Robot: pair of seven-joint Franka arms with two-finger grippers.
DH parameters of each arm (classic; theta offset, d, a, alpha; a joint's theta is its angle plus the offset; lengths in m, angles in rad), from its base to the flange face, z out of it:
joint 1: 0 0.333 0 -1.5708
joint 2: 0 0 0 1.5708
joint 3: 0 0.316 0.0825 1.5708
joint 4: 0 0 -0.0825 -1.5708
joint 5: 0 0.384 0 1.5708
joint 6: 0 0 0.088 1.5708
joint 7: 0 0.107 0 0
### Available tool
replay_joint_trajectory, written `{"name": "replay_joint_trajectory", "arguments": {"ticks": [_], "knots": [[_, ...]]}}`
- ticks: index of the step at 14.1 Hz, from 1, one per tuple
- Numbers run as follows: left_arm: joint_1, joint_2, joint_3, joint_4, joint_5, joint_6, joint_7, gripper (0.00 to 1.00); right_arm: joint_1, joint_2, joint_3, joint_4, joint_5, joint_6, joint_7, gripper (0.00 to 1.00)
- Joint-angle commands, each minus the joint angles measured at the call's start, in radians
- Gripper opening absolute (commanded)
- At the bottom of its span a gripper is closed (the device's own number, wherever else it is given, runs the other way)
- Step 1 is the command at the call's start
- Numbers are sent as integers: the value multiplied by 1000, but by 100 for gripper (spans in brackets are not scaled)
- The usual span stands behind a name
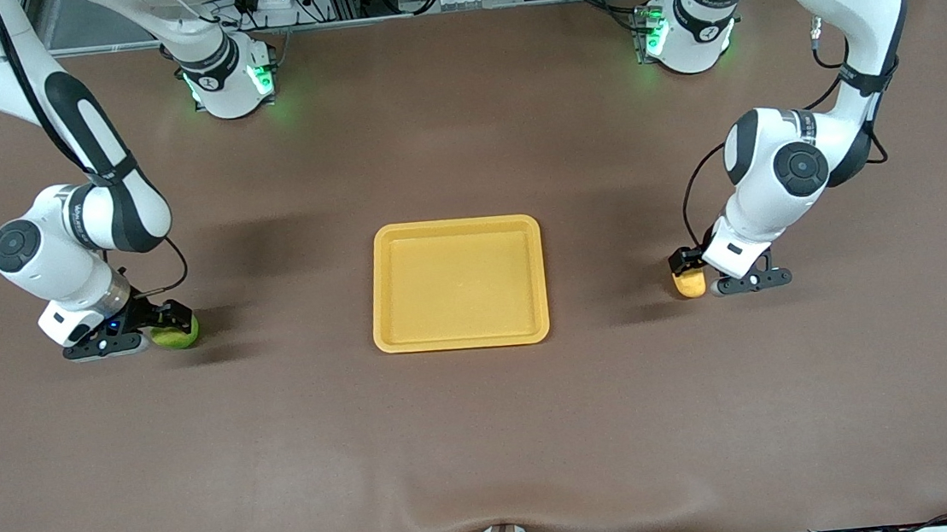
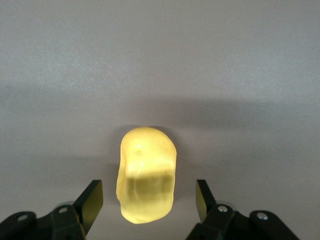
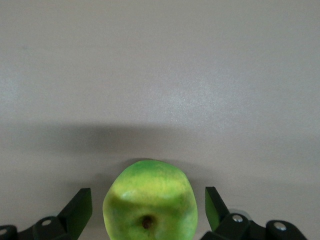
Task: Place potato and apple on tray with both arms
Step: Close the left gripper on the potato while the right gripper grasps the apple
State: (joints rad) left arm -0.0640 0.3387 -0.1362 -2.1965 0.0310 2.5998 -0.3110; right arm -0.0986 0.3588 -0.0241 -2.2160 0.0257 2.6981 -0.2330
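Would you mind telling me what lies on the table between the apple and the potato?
Only the empty tray, midway between the apple and the potato; the front view shows bare tabletop either side.

The tray (image 1: 458,284) lies flat at the middle of the table (image 1: 488,436), about midway between the two end edges and well clear of the edge along the robots' bases. The apple (image 1: 178,333) rests on the table toward the right arm's end, well apart from the tray and level with the tray's nearer rim. The right gripper (image 1: 154,321) is down at the apple, one finger (image 3: 80,212) on each side with gaps showing. The potato (image 1: 689,283) rests toward the left arm's end, also level with the tray's nearer rim. The left gripper (image 1: 696,268) straddles it, its fingers (image 2: 92,202) apart from it.
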Motion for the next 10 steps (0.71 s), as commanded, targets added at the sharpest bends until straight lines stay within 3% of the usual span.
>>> {"name": "replay_joint_trajectory", "arguments": {"ticks": [1, 6, 7, 10], "knots": [[-4, 19, 1, -5, -3, 45, -14, 83, -24, -1, 16, -24, -17, 35, -9, 100], [-4, 39, 3, -3, -3, 48, -14, 75, -26, 17, 15, -25, -17, 39, -9, 100], [-4, 42, 3, -3, -2, 49, -14, 72, -26, 17, 16, -25, -17, 39, -9, 85], [-4, 45, 3, -2, -2, 49, -14, 68, -26, 16, 16, -24, -17, 37, -11, 26]]}}
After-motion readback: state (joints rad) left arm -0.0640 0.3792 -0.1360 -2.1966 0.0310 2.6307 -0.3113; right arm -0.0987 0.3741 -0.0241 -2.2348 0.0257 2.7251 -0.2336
